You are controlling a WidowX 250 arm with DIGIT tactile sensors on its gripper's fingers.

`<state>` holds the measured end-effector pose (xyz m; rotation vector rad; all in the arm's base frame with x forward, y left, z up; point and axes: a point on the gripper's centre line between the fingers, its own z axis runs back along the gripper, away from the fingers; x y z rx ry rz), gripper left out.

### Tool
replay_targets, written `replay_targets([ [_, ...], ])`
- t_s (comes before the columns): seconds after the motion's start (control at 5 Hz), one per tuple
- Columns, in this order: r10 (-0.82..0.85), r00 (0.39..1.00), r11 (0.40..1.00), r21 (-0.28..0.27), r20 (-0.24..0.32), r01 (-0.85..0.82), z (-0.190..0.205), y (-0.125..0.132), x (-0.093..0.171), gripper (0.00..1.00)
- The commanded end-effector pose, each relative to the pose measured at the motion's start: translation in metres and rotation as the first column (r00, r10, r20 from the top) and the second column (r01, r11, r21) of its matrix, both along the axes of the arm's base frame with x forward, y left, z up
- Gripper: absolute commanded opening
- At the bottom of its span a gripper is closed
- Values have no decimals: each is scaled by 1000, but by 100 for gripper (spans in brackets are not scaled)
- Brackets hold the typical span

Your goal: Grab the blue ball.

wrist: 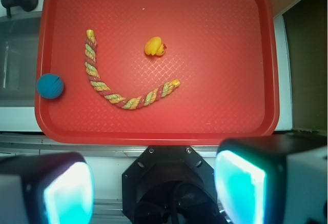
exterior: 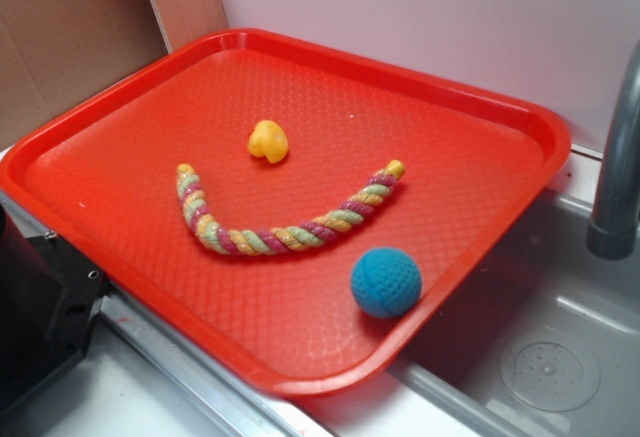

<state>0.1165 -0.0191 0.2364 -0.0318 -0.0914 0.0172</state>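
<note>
Dimpled blue ball (exterior: 386, 282) is sitting at the textured red tray's (exterior: 470, 137) edge, near a twisted rope (exterior: 285, 225) and duck (exterior: 268, 141); gripper (wrist: 154, 190) is hanging wide open, empty.

No legible text, label, brand, number or sign is showing in either view. The red tray (exterior: 500, 117), the blue ball (exterior: 386, 282) and the sink (exterior: 560, 357) are all presenting unmarked surfaces; nothing readable is appearing elsewhere.

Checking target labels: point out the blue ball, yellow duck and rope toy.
blue ball (exterior: 386, 282), exterior view, centre of sphere.
yellow duck (exterior: 268, 141), exterior view, body.
rope toy (wrist: 110, 97), wrist view, lower bend.
</note>
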Motion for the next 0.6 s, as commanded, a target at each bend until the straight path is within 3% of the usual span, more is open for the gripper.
replay_targets([
  [0.0,0,1000,1000,0,0,0,0,0,0,100],
  [0.2,-152,988,987,50,23,151,-8,-12,8,100],
  [0.4,-324,944,945,60,63,320,-19,-24,17,100],
])
